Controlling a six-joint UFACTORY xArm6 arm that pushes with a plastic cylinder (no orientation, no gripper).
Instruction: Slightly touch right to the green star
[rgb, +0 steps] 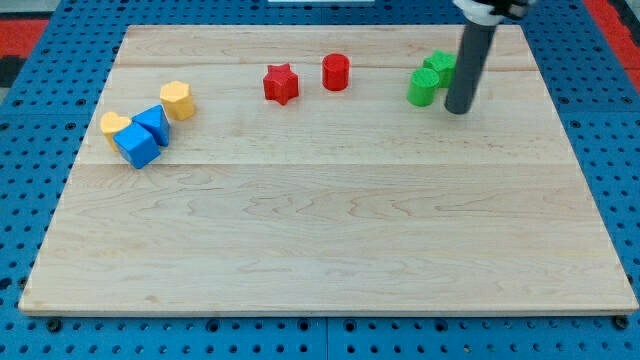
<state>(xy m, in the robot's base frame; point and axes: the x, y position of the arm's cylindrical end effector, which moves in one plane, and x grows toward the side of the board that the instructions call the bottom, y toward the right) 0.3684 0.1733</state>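
So my tip (458, 109), a bare rod with no jaws to open or close, sits just right of the green cylinder (423, 88), with the green star (440, 64) behind it, so overshooting could shove both.

Straight dark grey rod, white collar above; my tip (458, 110) blunt.
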